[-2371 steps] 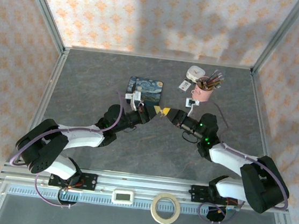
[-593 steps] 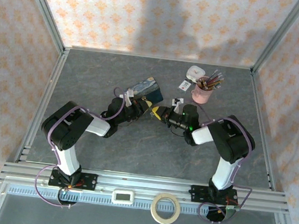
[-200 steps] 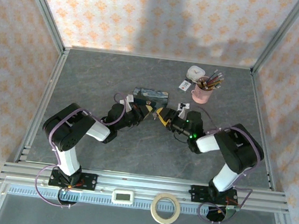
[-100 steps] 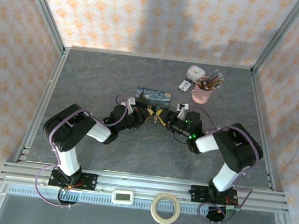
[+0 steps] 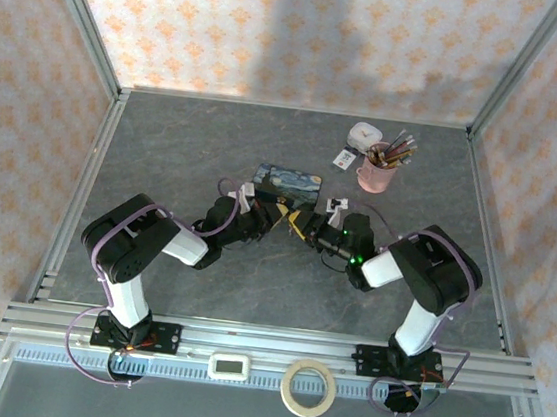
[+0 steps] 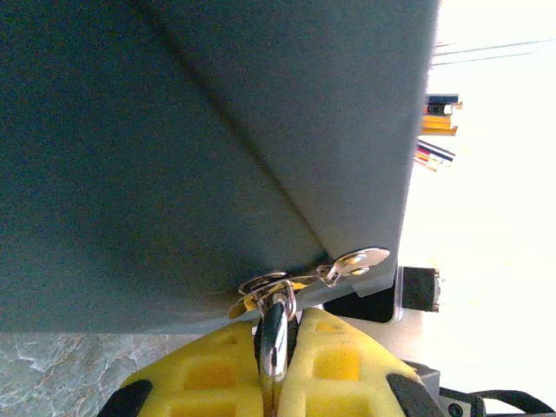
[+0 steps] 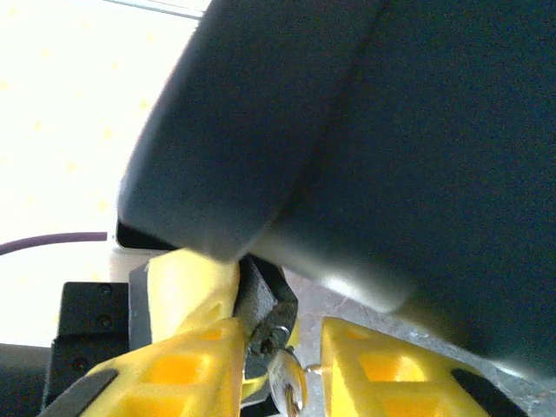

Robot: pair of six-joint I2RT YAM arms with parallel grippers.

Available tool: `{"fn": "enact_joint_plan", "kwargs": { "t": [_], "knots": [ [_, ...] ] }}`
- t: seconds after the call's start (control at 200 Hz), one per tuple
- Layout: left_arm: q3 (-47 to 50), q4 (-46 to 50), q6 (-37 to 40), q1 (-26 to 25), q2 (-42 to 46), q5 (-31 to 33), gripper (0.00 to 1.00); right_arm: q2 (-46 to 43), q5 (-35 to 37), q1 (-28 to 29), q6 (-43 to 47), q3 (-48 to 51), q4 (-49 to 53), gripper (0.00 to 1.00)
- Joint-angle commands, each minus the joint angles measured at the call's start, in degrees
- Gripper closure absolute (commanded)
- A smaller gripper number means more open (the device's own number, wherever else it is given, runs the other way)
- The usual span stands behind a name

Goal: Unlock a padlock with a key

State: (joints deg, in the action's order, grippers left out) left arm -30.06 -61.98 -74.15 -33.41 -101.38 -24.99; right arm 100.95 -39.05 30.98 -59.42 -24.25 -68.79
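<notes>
Well, the left end effector [image 6: 276, 328] held the padlock [image 7: 261, 304] tight between its tips, while the right end effector [image 7: 280, 337] stood open around the key [image 7: 288, 393], which could slip sideways if squeezed crooked.

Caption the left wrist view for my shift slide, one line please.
Left gripper pinches the small padlock at the metal clasp on the edge of the dark tin.

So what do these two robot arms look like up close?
The left arm and right arm are chunky black and white segments with thin purple cables along them. The right arm has a small green light. The left claw and right claw have yellow fingers with square recesses.
</notes>
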Motion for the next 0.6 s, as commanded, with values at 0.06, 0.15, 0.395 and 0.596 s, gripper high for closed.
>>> {"fn": "enact_joint_plan", "kwargs": {
  "t": [0.06, 0.15, 0.395, 0.596],
  "knots": [
    [-1.56, -4.96, -1.26, -0.89, 0.84, 0.47, 1.00, 2.26, -1.43, 0.23, -2.95, 0.43, -7.88, 0.82],
    [-1.24, -5.50, -1.61, -0.96, 0.81, 0.64, 1.00, 3.26, -1.75, 0.25, -4.49, 0.85, -10.33, 0.91],
    [-0.70, -9.04, -1.66, -1.22, -0.68, 0.00, 1.00, 4.54, -2.16, 0.22, -11.38, 1.03, -15.71, 1.00],
    [2.46, -23.02, 2.68, -1.92, -3.82, -0.70, 1.00, 5.63, -3.09, 0.22, -28.05, -0.97, -18.84, 1.00]
  ]
}}
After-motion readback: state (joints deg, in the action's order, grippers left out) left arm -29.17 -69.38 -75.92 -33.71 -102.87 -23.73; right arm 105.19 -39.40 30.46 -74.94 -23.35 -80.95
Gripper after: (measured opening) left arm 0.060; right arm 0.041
